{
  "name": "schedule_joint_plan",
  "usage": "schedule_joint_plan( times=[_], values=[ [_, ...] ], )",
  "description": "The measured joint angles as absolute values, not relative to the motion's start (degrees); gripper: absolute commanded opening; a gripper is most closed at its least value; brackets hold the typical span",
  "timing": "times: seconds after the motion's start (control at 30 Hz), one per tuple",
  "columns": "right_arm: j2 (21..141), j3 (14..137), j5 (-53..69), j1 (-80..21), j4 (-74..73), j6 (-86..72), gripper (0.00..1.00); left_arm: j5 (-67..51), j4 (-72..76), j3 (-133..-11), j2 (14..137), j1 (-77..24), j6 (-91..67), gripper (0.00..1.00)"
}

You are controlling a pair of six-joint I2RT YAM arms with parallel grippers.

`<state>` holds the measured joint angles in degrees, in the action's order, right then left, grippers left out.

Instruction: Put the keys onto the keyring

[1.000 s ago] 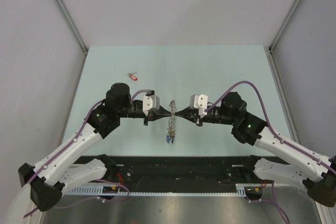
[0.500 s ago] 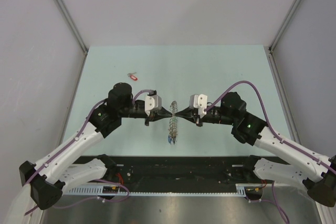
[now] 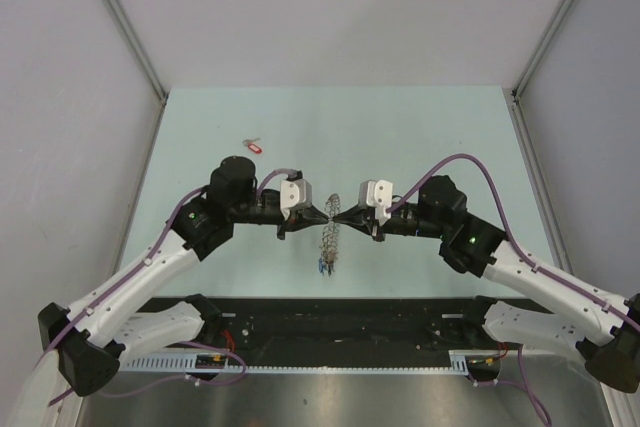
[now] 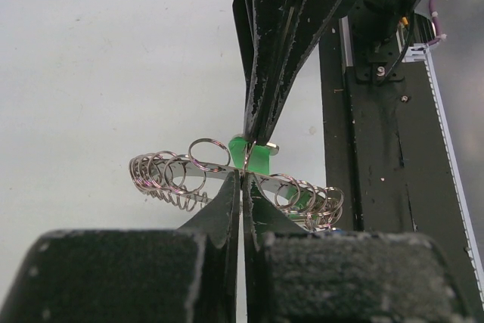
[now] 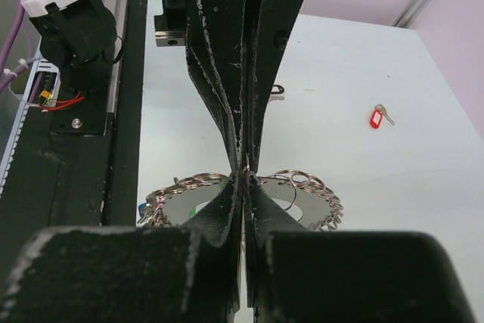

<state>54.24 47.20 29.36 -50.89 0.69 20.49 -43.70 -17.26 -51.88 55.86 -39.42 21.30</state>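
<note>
The keyring (image 3: 330, 239), a flat silvery hoop with several small split rings, hangs on edge between my two grippers above the table's middle. Blue tags dangle at its near end. My left gripper (image 3: 327, 216) is shut on the hoop's rim; its tips (image 4: 243, 177) pinch the keyring (image 4: 198, 174). My right gripper (image 3: 339, 216) faces it tip to tip and is shut on a green-tagged key (image 4: 255, 158) right at the hoop. In the right wrist view my right gripper (image 5: 246, 181) meets the keyring (image 5: 302, 206). A red-tagged key (image 3: 254, 147) lies on the table at the far left and also shows in the right wrist view (image 5: 376, 117).
A black rail (image 3: 340, 319) with cables runs along the table's near edge. Grey enclosure walls stand on the left, right and far sides. A small dark loop (image 5: 275, 93) lies on the table beyond the left gripper.
My left arm has barely moved, its tips still against the right gripper's tips. The hanging keyring has barely shifted. The right arm has barely moved.
</note>
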Motion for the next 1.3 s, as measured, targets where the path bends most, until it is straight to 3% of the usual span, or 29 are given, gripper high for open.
schedule_joint_plan(
  times=[1.3],
  values=[
    [54.22, 47.24, 24.69, -52.18, -0.62, 25.89, 0.00, -44.31, -14.35, -52.47, 56.58, -35.35, 10.55, 0.01]
  ],
)
